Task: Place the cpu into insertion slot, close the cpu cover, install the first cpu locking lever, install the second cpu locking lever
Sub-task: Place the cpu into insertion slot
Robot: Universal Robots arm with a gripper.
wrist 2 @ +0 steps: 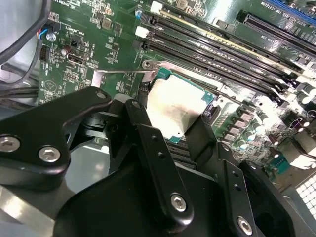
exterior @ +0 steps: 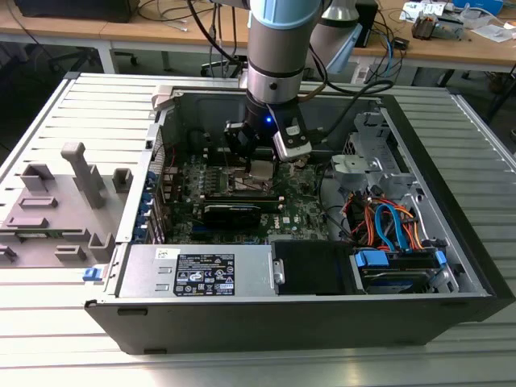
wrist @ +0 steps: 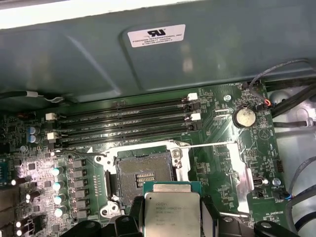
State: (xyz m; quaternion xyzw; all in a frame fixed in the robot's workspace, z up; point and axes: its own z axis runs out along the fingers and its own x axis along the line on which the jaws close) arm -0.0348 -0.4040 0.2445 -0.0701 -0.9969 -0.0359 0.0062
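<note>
You've got the gripper (wrist 2: pixel 173 124) clamped on the cpu (wrist: pixel 172 210), near the empty insertion slot (wrist: pixel 143 175); no step done yet.

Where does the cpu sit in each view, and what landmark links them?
Exterior view: the cpu, a pale square under the arm, inside the case.
First wrist view: cpu held between the fingers, near the open insertion slot.
Second wrist view: cpu between the fingers.
Landmark: the long black memory slots, in both wrist views.
</note>
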